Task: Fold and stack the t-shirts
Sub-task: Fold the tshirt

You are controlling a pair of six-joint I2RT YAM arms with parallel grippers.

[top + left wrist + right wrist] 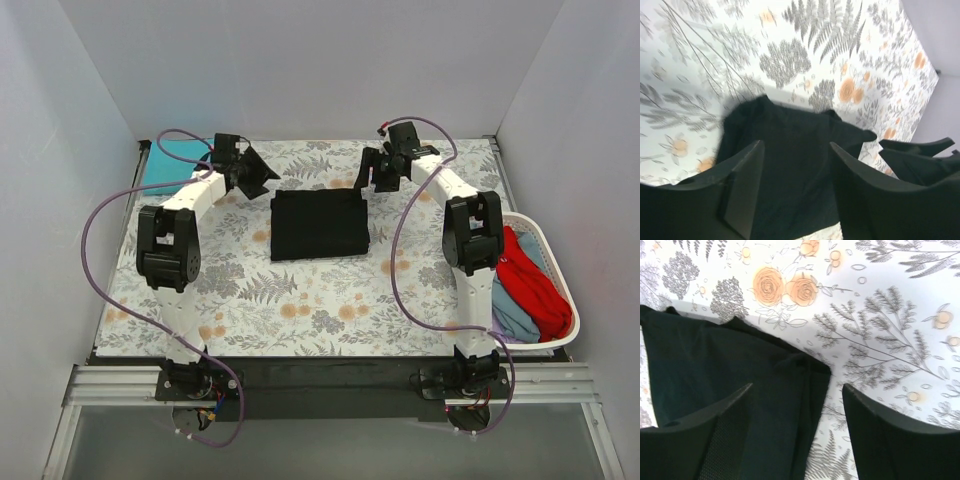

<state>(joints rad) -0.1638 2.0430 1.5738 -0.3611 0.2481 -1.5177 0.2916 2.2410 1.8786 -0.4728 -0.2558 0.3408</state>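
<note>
**Both my claws spread wide, nothing in them**

My left claw (256,176) has its jaws well apart and holds nothing. It hangs over the far left corner of the black t-shirt (318,225). My right claw (371,176) is just as open and just as bare, over the shirt's far right corner. I cannot tell whether either fingertip brushes the cloth.

The black t-shirt lies folded into a flat, soft rectangle at the middle of the counter (300,305), on its fern-and-rose printed cover. Its far edge is slightly rumpled at both corners.

A teal t-shirt (170,165) sits flat at the far left corner. A red t-shirt (530,282) and a light-blue t-shirt (510,316) are heaped in the white plastic basket (548,240) at the right edge.
</note>
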